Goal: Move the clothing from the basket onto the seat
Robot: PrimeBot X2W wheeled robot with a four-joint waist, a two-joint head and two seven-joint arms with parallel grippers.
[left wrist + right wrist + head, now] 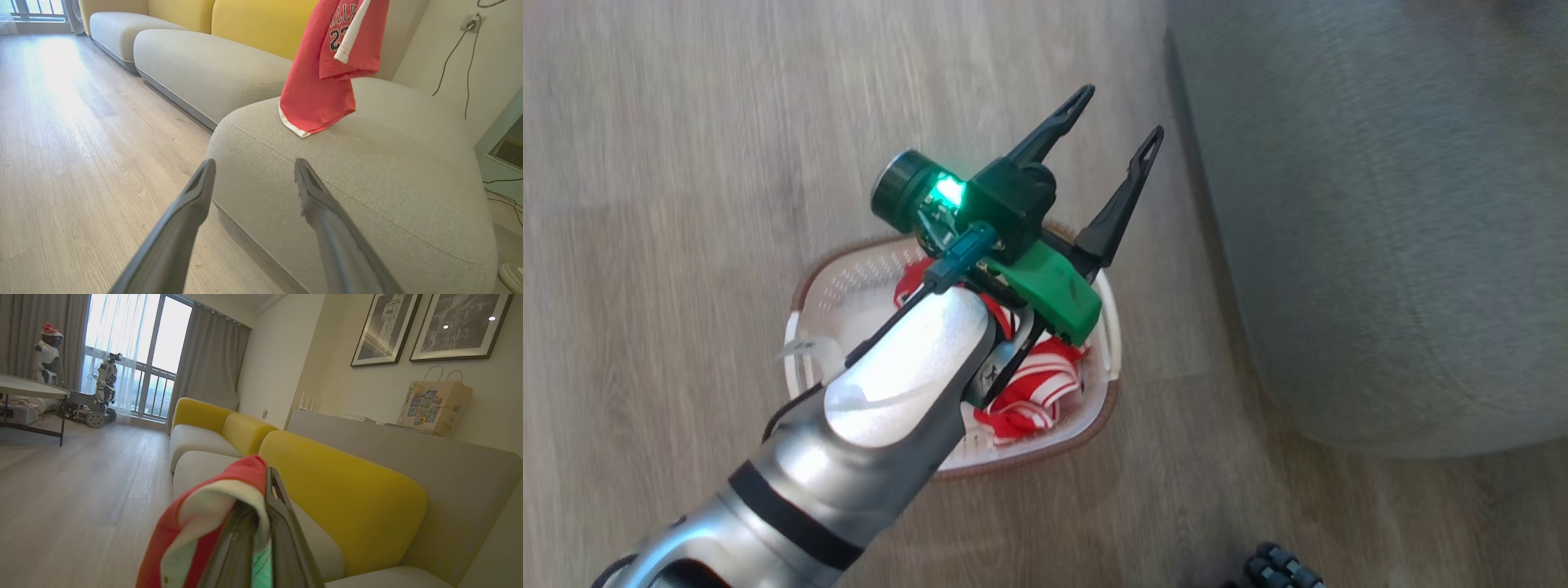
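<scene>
Step in hand: delivery of one garment to the seat [388, 171]. My right fingers [286, 539] are clamped on red-and-white fabric, evidently the red jersey [318, 94] hanging with its hem touching the cushion. My left fingers [1127, 188] stand wide apart, empty, near the basket [849, 278], where striped clothing [1033, 392] lies. Next move, in my judgement: lower, release, then collect the rest.
</scene>
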